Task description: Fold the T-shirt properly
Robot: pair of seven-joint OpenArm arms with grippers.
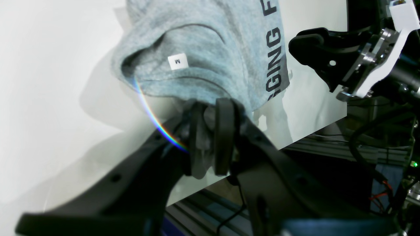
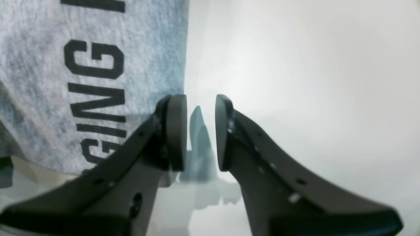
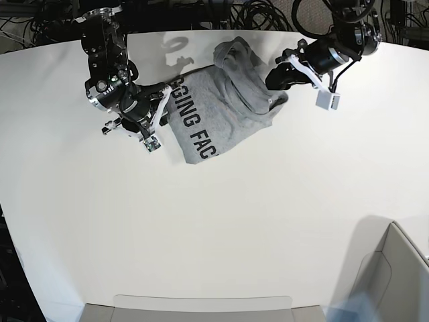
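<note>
The heather-grey T-shirt (image 3: 224, 107) lies bunched at the back middle of the white table, with its black lettering facing up. In the left wrist view the T-shirt (image 1: 210, 42) shows its collar and a white "M" label (image 1: 178, 61). My left gripper (image 1: 208, 137) is part open and empty, above the cloth by the collar; in the base view it (image 3: 273, 86) is at the shirt's right side. My right gripper (image 2: 200, 131) is open and empty, its left finger over the lettered edge of the T-shirt (image 2: 82, 65). In the base view it (image 3: 163, 100) is at the shirt's left edge.
The table's edge (image 1: 295, 139) runs close behind my left gripper, with frame rails and cables beyond. A grey bin (image 3: 395, 275) stands at the front right corner. A flat tray (image 3: 201, 305) lies along the front edge. Cables crowd the back.
</note>
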